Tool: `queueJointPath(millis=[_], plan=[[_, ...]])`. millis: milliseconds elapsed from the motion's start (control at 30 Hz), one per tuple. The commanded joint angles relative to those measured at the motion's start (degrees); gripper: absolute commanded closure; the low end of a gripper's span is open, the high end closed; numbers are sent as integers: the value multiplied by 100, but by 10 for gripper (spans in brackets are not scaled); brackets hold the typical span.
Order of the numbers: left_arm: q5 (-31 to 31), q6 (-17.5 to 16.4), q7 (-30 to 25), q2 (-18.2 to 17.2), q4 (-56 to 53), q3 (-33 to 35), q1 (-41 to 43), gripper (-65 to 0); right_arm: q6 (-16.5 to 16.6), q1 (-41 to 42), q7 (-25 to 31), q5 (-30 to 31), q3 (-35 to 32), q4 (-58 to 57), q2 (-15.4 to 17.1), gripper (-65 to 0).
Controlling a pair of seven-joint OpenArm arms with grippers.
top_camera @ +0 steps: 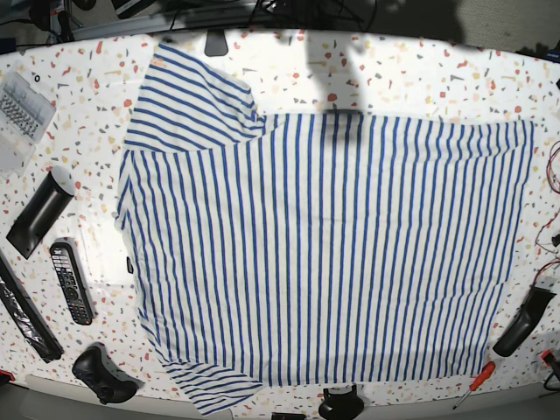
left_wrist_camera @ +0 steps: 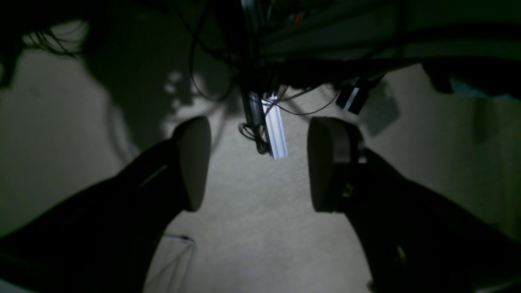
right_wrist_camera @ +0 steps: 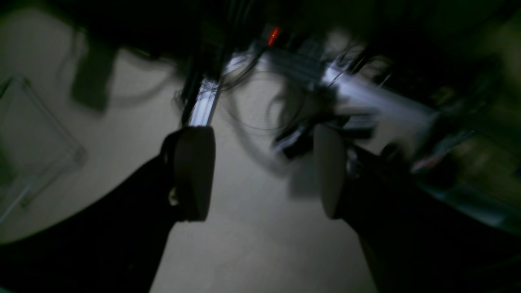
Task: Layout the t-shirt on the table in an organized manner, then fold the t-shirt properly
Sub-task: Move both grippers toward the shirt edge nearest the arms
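Base view: I see t-shirt [top_camera: 324, 254] spread flat on table [top_camera: 420, 74]; clear plastic box [top_camera: 19, 118] far left, contents unclear. Left gripper [left_wrist_camera: 259, 163] and right gripper [right_wrist_camera: 260, 173] gape wide, holding nothing.

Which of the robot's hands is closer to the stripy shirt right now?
Neither can be called: the left gripper and right gripper are both off the t-shirt, fingers open, facing only floor and cables.
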Motion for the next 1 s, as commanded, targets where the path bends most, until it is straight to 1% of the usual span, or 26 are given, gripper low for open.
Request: queueJointPath(millis=[0, 167, 367, 467, 500, 567, 633, 700, 767, 833, 900, 967], plan=[[-20, -26, -13, -20, 315, -20, 131, -341, 39, -113, 4, 33, 155, 247, 31, -373], [4, -22, 258, -17, 1287, -20, 68, -341, 37, -113, -52, 33, 852, 1056, 31, -373], [31, -24, 328, -20, 1902, -20, -289, -342, 37, -113, -48, 4, 1394, 1718, 61, -373], [35, -26, 308, -20, 1956, -20, -691, -342, 35, -113, -50, 4, 1456, 1823, 271, -373], [87, -28, 302, -20, 1956, -20, -824, -342, 37, 0, -50, 7, 1456, 1823, 363, -373], [413, -28, 208, -20, 1956, -20, -1084, -342, 37, 291, -55, -2, 1456, 1821, 538, -373], [1003, -26, -85, -17, 1956, -20, -1342, -342, 39, 575, -57, -11, 1456, 1821, 728, -373], [1674, -24, -568, -17, 1956, -20, -1572, -342, 39, 857, -59, -13, 1456, 1821, 933, -373], [2162, 17, -1067, -17, 1956, -20, -1755, -342, 39, 1121, -55, -11, 1456, 1821, 1115, -373], [2391, 105, -1534, -17, 1956, -20, -1902, -342, 37, 1360, -50, -13, 1456, 1821, 1231, -373], [2433, 149, -1875, -15, 1956, -20, -2068, -342, 39, 1587, -15, -13, 1456, 1821, 1252, -373], [2433, 146, -1947, -20, 1956, -20, -2319, -342, 44, 1786, 39, -13, 1456, 1821, 1252, -373]])
